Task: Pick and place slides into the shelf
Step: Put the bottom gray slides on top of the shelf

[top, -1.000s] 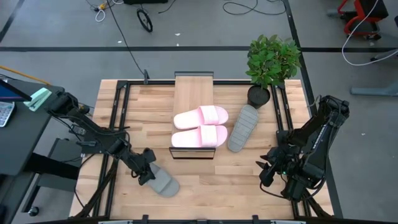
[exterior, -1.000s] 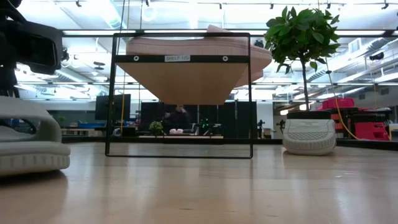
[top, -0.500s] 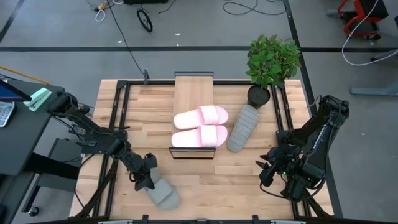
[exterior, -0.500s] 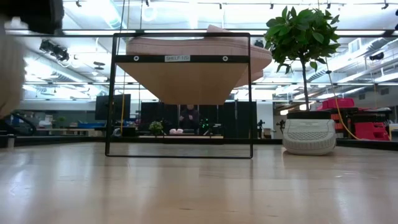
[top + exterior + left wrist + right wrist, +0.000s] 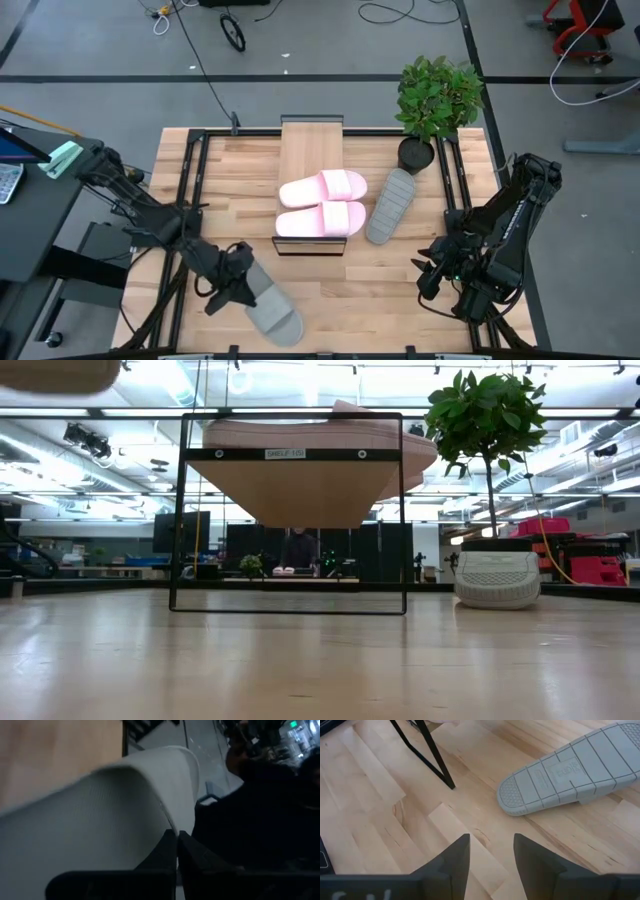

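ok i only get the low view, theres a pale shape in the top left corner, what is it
observer: a grey foam slide, lifted off the table. The left gripper is shut on it.
operator: and the right arm
observer: the right gripper is open and empty, well above the table's right side.
operator: whats on the shelf
observer: two pale pink foam slides lie side by side on the light wood shelf with the black frame. The other grey slide lies sole up on the table beside it.
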`<state>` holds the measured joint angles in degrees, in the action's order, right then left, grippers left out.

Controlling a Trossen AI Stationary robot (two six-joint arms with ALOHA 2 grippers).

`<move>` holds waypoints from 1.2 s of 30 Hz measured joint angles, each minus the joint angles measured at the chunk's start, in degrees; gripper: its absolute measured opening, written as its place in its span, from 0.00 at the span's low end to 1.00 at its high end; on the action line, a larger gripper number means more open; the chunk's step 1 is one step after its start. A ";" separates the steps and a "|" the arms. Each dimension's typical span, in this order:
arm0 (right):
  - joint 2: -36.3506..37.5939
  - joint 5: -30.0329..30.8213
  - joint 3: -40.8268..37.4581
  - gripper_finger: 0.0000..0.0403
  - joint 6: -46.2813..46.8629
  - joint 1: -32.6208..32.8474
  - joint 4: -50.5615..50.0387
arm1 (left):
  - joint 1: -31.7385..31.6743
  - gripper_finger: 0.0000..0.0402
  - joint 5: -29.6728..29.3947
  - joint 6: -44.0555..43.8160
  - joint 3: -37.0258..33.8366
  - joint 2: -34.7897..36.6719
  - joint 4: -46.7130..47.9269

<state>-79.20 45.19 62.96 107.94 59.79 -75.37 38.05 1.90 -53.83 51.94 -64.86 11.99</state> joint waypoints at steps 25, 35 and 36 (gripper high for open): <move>0.00 1.47 0.02 0.39 0.30 0.00 0.88 | -31.04 0.01 -24.40 17.72 17.55 -0.55 5.79; 0.00 3.08 0.02 0.39 0.02 0.00 1.41 | -49.49 0.01 0.30 2.08 17.53 -7.56 3.35; 0.00 3.08 0.02 0.39 0.01 0.00 1.49 | -50.79 0.01 2.01 1.36 17.53 -8.59 2.73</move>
<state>-79.20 48.27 62.98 107.95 59.79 -73.89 -12.74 3.91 -52.47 69.47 -73.45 14.73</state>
